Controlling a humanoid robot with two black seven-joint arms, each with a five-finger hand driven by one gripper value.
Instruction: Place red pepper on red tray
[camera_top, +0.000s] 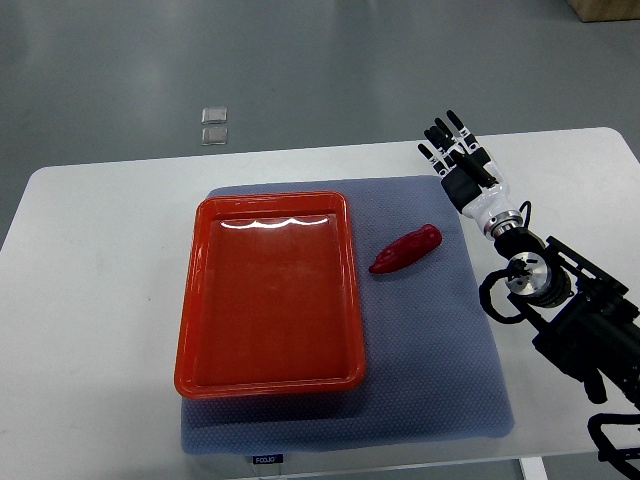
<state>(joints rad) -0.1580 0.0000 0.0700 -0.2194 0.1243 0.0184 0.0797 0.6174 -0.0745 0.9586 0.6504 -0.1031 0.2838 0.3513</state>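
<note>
**Red pepper beside the red tray, right hand open above the mat**

The red pepper (405, 250) lies on a blue-grey mat (440, 360), just right of the red tray (188, 330) and apart from its rim. The tray rests on the mat's left part, upon a white tabletop (90, 300). The right hand (462, 165) reaches in from the right edge, its fingers (440, 130) spread and holding nothing, well apart from the pepper.
</note>
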